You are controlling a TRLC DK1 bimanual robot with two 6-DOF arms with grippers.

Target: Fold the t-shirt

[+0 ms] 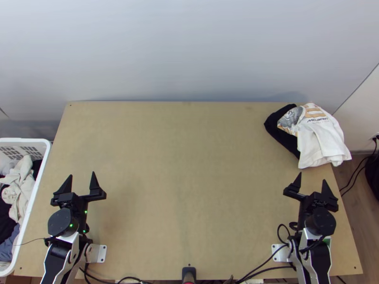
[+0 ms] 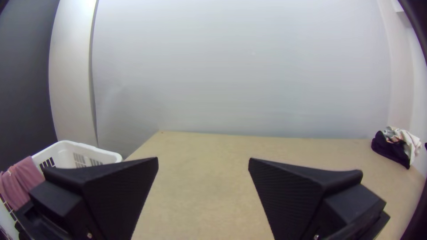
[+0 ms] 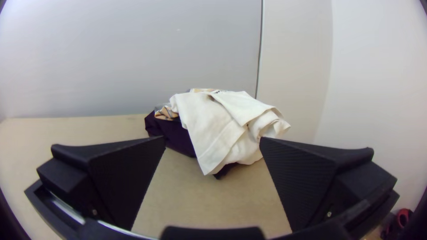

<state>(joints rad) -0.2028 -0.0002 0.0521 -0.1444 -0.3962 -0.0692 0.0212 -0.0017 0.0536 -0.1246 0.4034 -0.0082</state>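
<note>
Over the pale tabletop point(image 1: 184, 189), the nearer right claw point(image 1: 312, 177) gapes wide, empty, the bunched white shirt point(image 1: 318, 142) just ahead.

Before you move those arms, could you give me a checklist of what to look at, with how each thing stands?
1. Left gripper open, holding nothing: ok.
2. Right gripper open, holding nothing: ok.
3. Cloth spread out flat: not ok; the white cloth lies bunched at the table's far right corner.
4. White cloth and black cloth one single shirt: cannot tell.
5. Laundry basket beside the table, not on it: ok.
</note>
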